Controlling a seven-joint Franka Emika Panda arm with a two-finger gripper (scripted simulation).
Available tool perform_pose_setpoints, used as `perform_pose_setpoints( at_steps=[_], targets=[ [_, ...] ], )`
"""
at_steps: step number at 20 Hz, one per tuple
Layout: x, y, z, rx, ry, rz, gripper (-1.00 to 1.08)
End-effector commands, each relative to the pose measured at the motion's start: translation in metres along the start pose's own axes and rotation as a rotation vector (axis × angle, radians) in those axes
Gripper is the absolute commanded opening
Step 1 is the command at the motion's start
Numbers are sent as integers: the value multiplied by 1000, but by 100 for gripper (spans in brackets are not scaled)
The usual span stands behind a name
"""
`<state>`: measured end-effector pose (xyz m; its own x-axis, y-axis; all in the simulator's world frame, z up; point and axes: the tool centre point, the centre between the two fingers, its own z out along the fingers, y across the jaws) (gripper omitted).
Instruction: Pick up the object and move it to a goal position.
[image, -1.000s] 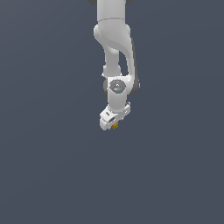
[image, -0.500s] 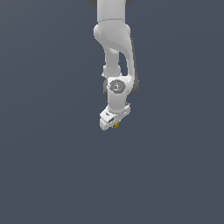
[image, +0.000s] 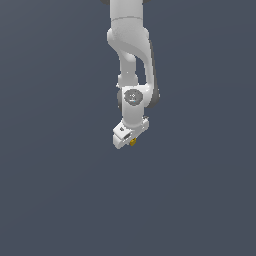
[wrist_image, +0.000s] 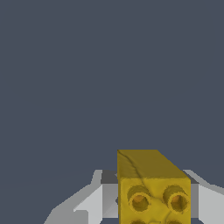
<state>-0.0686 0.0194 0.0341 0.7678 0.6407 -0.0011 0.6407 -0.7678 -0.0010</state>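
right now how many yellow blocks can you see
1: the yellow block sits between the gripper fingers, seen in both views. Nothing else yellow shows, though the arm could hide something.

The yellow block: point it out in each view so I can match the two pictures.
Exterior view: the yellow block is a tiny speck at the tip of the claw, just below the picture's middle.
Wrist view: the yellow block fills the lower edge, studded face toward the camera, with a grey finger on either side.
Shared landmark: the claw itself, shut on the block in both views.
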Motion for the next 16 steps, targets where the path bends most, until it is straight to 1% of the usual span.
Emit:
perform_pose_setpoints(
  at_steps=[1,7,16],
  targets=[
    [1,4,-11,-1,1,0,-100],
    [5,20,-49,-1,1,0,-100],
    [13,52,-131,0,2,-1,-100]
  ],
)
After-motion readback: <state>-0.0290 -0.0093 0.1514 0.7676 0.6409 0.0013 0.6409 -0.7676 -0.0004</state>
